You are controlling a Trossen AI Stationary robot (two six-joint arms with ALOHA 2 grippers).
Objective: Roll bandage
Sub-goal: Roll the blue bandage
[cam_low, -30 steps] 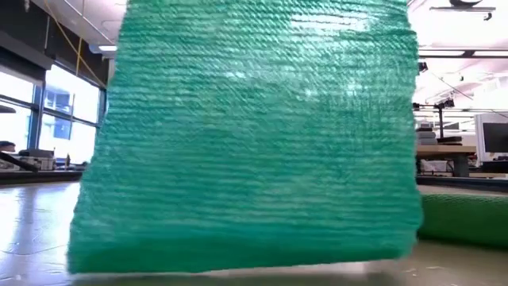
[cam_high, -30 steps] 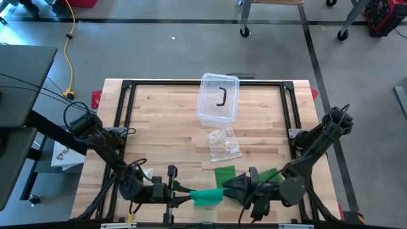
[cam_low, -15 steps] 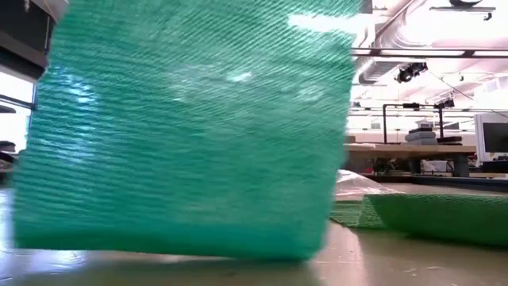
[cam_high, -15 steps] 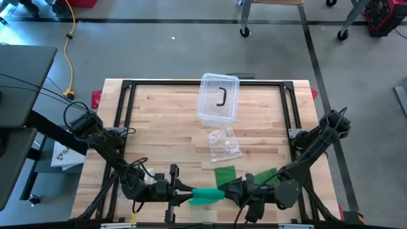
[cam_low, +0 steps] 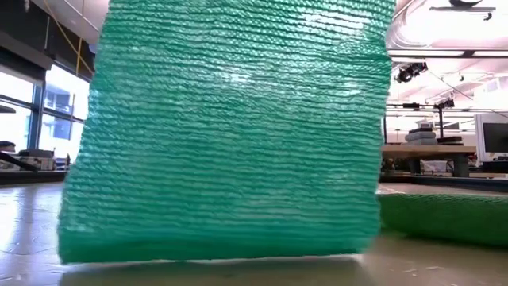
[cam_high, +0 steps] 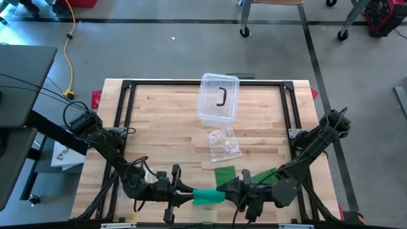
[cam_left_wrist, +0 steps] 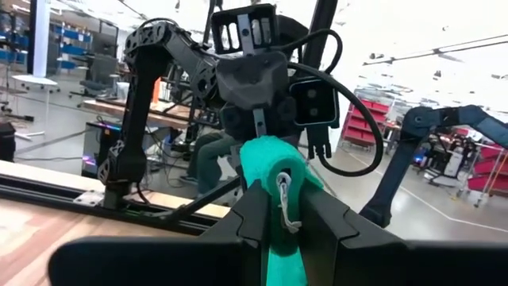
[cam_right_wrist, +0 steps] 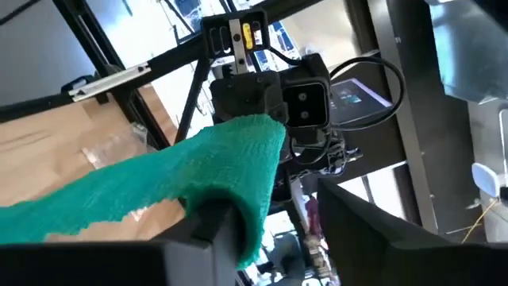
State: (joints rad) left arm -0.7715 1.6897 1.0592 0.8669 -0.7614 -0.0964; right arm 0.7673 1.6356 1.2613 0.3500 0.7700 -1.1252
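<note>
At the table's near edge the left gripper (cam_high: pixel 181 189) is clamped narrow on the green bandage roll (cam_high: pixel 208 196), its fingers (cam_left_wrist: pixel 248 208) pinching the roll's end, where a small metal clip (cam_left_wrist: pixel 282 195) shows. Just to its right the right gripper (cam_high: pixel 227 189) faces it with the loose bandage tail (cam_right_wrist: pixel 119 199) draped over one finger (cam_right_wrist: pixel 214 222); its jaws stand part open and whether they grip the cloth I cannot tell. To roll well, the left should probably hold firm while the right keeps the tail taut and square to the roll (slack would wind crooked). The low view is almost wholly filled by green weave, hiding both grippers; the rest of the strip (cam_high: pixel 224 173) hangs down.
</note>
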